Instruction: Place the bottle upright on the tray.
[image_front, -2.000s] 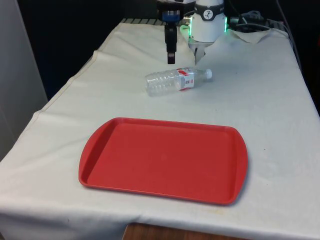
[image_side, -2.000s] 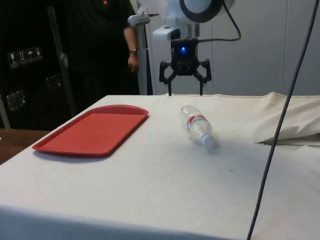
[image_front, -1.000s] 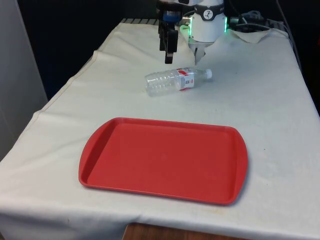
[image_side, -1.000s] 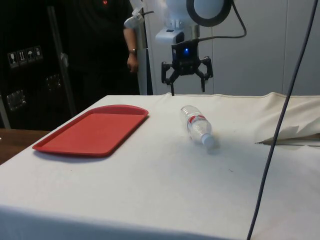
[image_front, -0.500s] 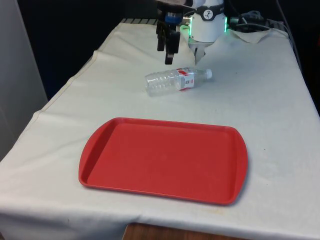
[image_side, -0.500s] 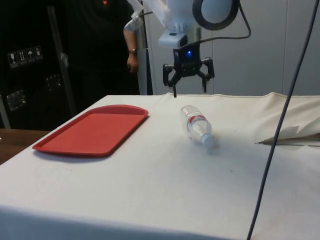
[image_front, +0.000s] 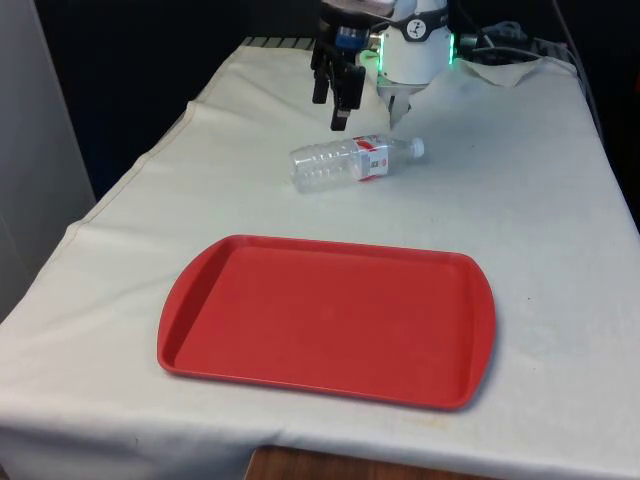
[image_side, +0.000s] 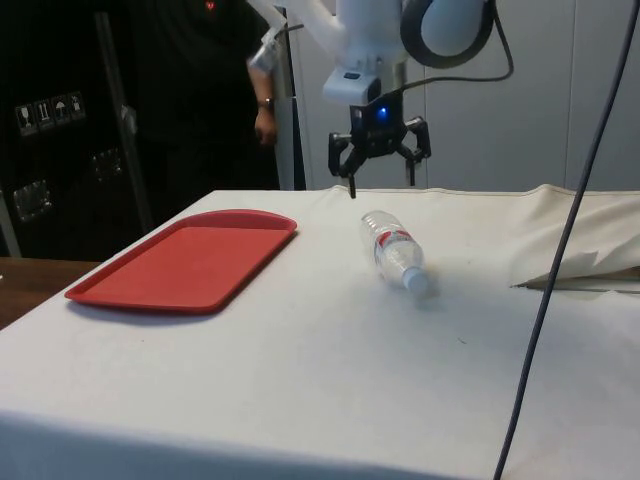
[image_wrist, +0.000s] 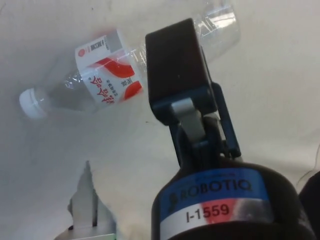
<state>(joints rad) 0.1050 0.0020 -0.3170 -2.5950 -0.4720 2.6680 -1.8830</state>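
Note:
A clear plastic bottle (image_front: 352, 160) with a red and white label and a white cap lies on its side on the white cloth, beyond the red tray (image_front: 330, 320). In the side view the bottle (image_side: 393, 250) lies with its cap towards the camera, to the right of the tray (image_side: 185, 262). My gripper (image_front: 330, 108) hangs open in the air just behind the bottle, a little above it, holding nothing. The side view shows the gripper (image_side: 380, 182) with its fingers spread wide. In the wrist view the bottle (image_wrist: 107, 75) lies crosswise beyond one black finger (image_wrist: 175, 75).
A person's arm (image_side: 264, 105) in dark clothing shows behind the table in the side view. A grey cable (image_side: 560, 250) hangs across that view's right, and bunched cloth (image_side: 585, 272) lies there. Free cloth surrounds the tray.
The gripper has turned about its wrist and drifted slightly towards the bottle, staying open. Bottle and tray have not moved.

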